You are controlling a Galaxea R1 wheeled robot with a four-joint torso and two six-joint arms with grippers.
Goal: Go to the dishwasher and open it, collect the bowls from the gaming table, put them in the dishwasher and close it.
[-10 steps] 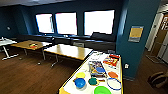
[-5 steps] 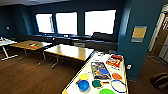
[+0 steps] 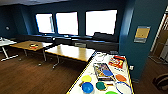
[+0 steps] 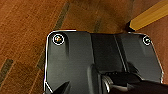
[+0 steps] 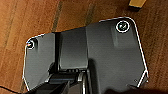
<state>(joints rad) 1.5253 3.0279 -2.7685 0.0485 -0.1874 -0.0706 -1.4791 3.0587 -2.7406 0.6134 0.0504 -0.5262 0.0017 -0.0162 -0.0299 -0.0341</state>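
Wrists over wooden floor, bowls on gaming table

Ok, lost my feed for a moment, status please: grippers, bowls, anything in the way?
Grippers: both empty. Bowls on the gaming table: yellow bowl, blue bowl, green bowl. Game box and racket beside them.

Long narrow white-topped gaming table with a yellow edge, set on dark wooden floor. Lying on its top: small round plastic bowls in yellow, blue, green and orange; a flat colourful game box, a red box, a blue-rimmed hoop-like racket. Beyond, two plain wooden-topped tables.
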